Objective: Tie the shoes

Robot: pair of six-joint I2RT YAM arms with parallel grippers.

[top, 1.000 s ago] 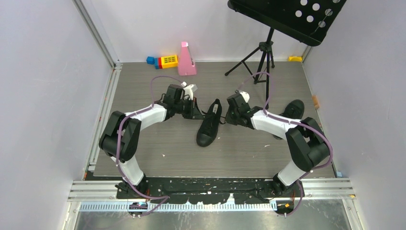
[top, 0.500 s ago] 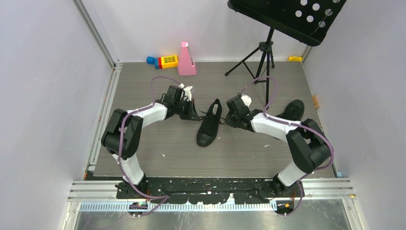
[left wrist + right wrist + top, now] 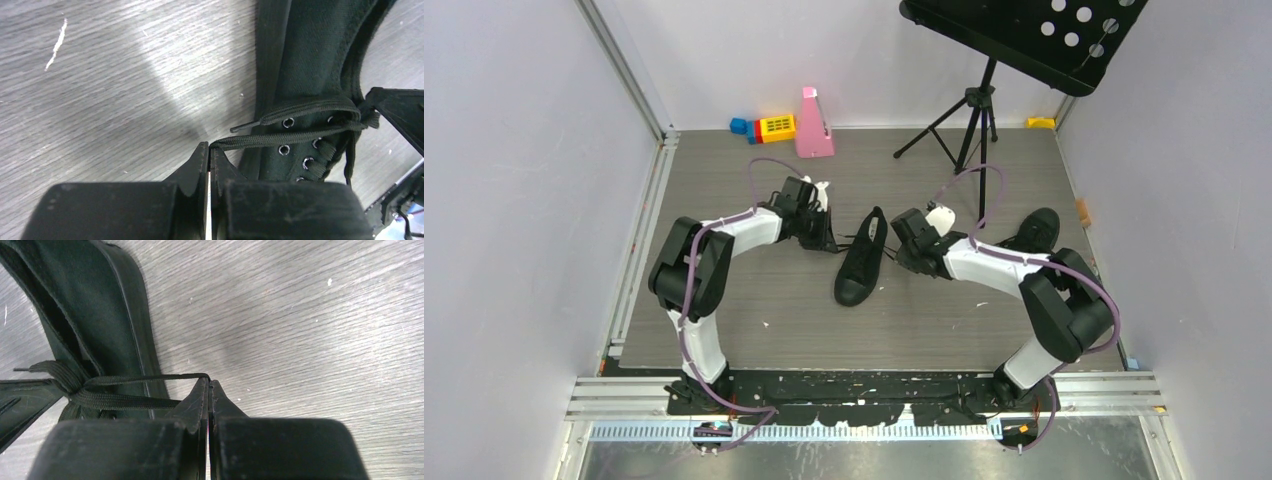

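Black sneaker (image 3: 862, 262) lies at centre of top view, toe toward bottom edge. Risk: thin lace (image 3: 260, 140) slips from tips under outward pull, or uneven tug drags light shoe sideways and leaves knot loose. Left gripper (image 3: 209, 150) sits just left of eyelets, clamped on lace. Right gripper (image 3: 209, 382) sits just right of collar, clamped on second lace strand (image 3: 145, 376). Shoe lies between both.

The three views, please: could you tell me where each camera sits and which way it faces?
Top external: fixed above and behind the bases, looking down at the table; left arm, right arm and the shoe show.
Left wrist: on the left arm, looking along the shut left gripper, which pinches a lace.
Right wrist: on the right arm, looking along the shut right gripper, also pinching lace.
Shared: both wrist views show that shoe.
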